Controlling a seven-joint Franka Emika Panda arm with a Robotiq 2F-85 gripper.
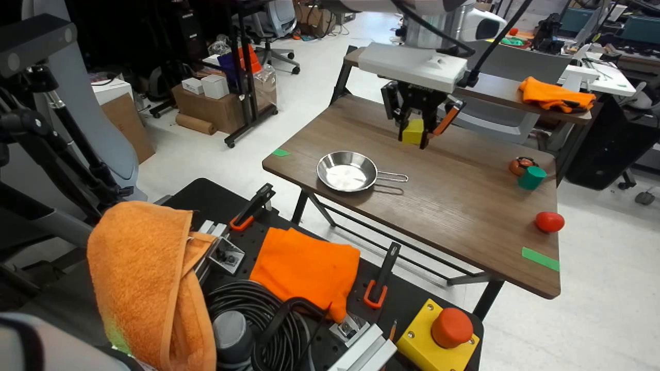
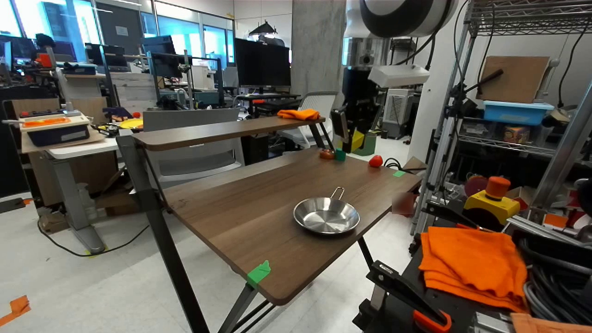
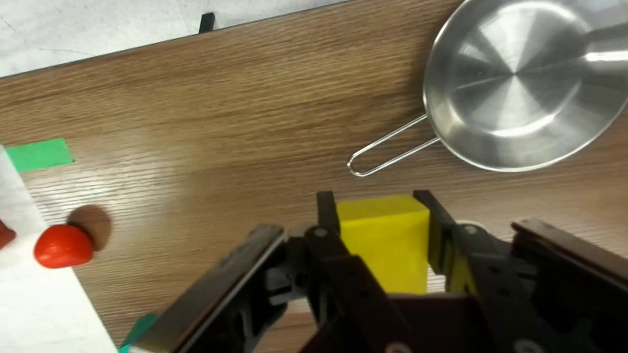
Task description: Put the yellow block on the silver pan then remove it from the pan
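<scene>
Yellow block hangs aloft, off the silver pan on the side where its handle sticks out, not over the bowl. Gripper clamps it across two opposite flat faces, a sound place to hold. Likely light, stiff, not fragile; slick metal may let it slide. Block matte, chunky, square-edged. Pan round, shallow, polished; handle a thin bent-wire loop. Tabletop wood-grained.

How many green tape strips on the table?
2: one strip at the end of the table nearer the pan, another strip near the red object. Any under the pan would be hidden.
</scene>
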